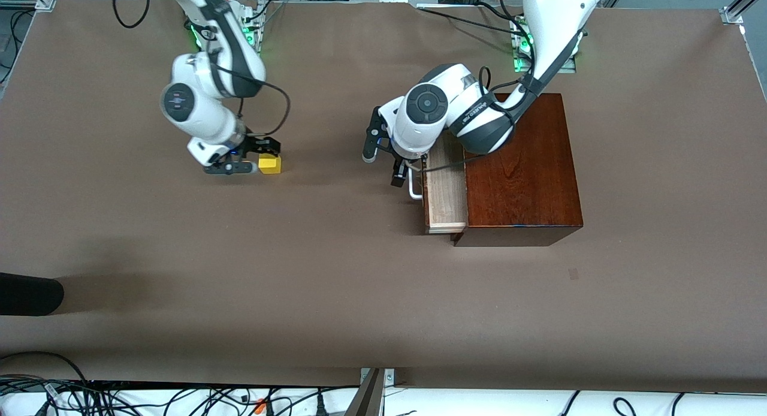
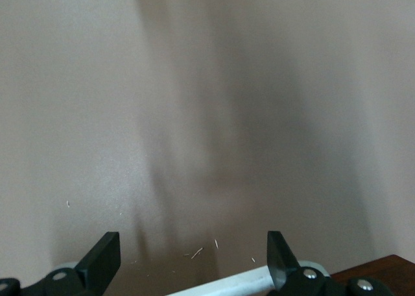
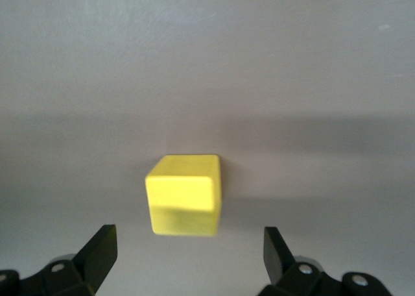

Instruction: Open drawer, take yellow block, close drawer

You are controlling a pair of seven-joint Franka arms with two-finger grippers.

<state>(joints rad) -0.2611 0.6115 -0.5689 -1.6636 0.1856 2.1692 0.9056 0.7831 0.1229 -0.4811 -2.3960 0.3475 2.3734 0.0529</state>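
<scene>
The yellow block (image 1: pixel 269 163) (image 3: pixel 185 195) lies free on the brown table toward the right arm's end. My right gripper (image 1: pixel 256 156) (image 3: pixel 188 254) is above it, open, with the block just ahead of its fingertips and touching neither. The dark wooden box (image 1: pixel 521 170) stands toward the left arm's end, its drawer (image 1: pixel 446 191) pulled partly out and showing pale wood. My left gripper (image 1: pixel 383 159) (image 2: pixel 193 257) is open at the drawer's front, one finger close to the white handle (image 1: pixel 414 189) (image 2: pixel 227 284).
A dark object (image 1: pixel 30 293) juts in over the table edge at the right arm's end, nearer the camera. Cables (image 1: pixel 180 398) run along the near edge below the table. The left arm's wrist hangs over the box's top.
</scene>
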